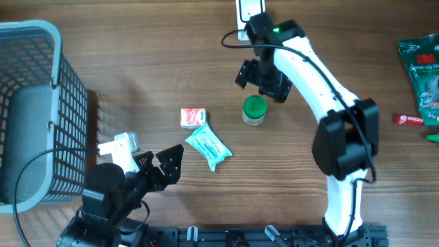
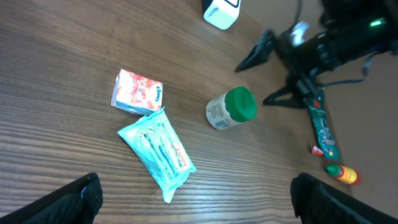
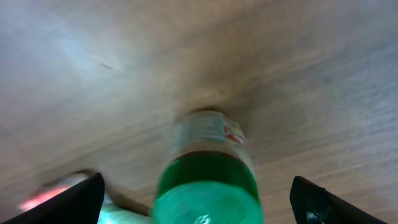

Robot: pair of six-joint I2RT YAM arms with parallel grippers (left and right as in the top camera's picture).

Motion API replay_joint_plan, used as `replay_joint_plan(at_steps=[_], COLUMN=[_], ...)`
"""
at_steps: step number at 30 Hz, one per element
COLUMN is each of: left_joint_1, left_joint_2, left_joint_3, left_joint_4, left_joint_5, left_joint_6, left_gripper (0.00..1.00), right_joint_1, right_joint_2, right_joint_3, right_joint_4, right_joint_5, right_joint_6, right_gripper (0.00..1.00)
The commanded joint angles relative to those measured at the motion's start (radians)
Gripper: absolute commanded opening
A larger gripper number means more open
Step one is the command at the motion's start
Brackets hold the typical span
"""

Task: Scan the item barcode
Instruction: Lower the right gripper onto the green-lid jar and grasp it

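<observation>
The right wrist view is badly smeared: the green-lidded jar (image 3: 208, 171) is a blur at the middle, its label shows only red flecks, and a pink smudge at the near left cannot be identified. A white device (image 1: 245, 9) at the far edge of the table (image 1: 137, 62) is cut off by the frame and partly behind the right arm, so what it is cannot be told. At the far right a green packet (image 1: 421, 72) runs out of frame; "3M" can be read on it, while the white lettering on the red tube (image 1: 411, 119) beside it is too small to read. The red-and-white packet (image 2: 137, 92) carries a blue word that cannot be made out, and the print on the teal wipes pack (image 2: 158, 152) is also illegible. The jar (image 1: 254, 110) stands upright near the table's centre, right of the red-and-white packet. The right arm reaches in from the near right and bends left, its right gripper (image 1: 260, 81) just beyond the jar with jaws spread and holding nothing. The left gripper (image 1: 171, 167) is held high at the near left beside a grey basket (image 1: 41, 31), pointing at the wipes pack, jaws released and empty.
</observation>
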Motion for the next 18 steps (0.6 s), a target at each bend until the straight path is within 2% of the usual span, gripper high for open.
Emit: replay_joint_plan(at_steps=[1,6,18], left_joint_1=[-0.006,-0.006,-0.006], left_joint_2=[0.001,0.001,0.001], left_joint_3=[0.001,0.001,0.001], left_joint_4=[0.002,0.002,0.002], left_joint_5=[-0.009,-0.009,-0.009], left_joint_6=[0.02,0.02,0.02], left_gripper=[1.0,1.0,1.0], right_joint_1=[-0.007,-0.003,0.01], right_joint_2=[0.048,0.052,0.054], right_joint_3=[0.012,-0.008,-0.164], right_joint_4=[-0.024,-0.03,0.098], right_joint_5=[-0.02,-0.019,-0.079], right_joint_6=[-0.045,-0.069,-0.121], right_gripper=[0.96,0.95,0.96])
